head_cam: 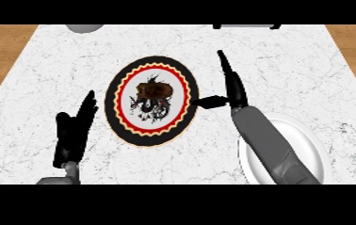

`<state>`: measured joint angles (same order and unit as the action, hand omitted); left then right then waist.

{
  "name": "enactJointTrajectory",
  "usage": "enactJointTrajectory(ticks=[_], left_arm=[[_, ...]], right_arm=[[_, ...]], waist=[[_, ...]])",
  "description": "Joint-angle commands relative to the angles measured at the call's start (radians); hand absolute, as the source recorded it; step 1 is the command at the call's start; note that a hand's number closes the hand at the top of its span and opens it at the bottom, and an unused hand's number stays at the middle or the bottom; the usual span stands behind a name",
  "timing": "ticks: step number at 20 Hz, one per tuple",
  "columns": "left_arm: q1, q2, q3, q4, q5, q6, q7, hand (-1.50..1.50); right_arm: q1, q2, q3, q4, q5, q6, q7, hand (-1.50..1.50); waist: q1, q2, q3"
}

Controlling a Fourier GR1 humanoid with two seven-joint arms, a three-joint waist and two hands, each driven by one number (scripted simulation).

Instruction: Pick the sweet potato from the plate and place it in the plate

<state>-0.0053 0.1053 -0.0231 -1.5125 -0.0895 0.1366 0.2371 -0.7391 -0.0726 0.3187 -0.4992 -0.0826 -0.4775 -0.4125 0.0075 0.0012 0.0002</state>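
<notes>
Right robot hand [231, 85]: fingers straight and released, holding nothing, thumb [211, 101] sticking out toward the patterned plate [118, 107], its tip about at the rim. The hand sits just beside that plate on its right side, not over the food. Its forearm crosses the white plate [313, 148] at lower right and hides much of it.

Left robot hand [75, 130]: released too, fingers up, resting on the counter [292, 64] left of the patterned plate.

Sweet potato [154, 90]: lying in the patterned plate, upper middle, clear of both hands.

Step, my read: approach to the pick, right hand lined up beside the source plate. Next move calls for shifting left over the sweet potato, dropping, closing fingers and thumb around it, then carrying right to the white plate.
</notes>
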Motion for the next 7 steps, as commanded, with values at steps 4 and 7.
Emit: enactJointTrajectory(ticks=[4,7], left_arm=[[0.001,-0.005,0.023,0.033,0.006,-0.016,-0.038,0.0],[-0.015,-0.002,0.023,-0.001,-0.002,-0.013,0.012,0.0]], right_arm=[[-0.036,-0.002,-0.091,0.091,0.062,-0.002,-0.022,-1.5],[-0.011,-0.04,-0.106,0.069,0.087,0.01,-0.019,-1.5]], waist=[[0.004,0.001,0.0],[0.002,0.0,0.0]])
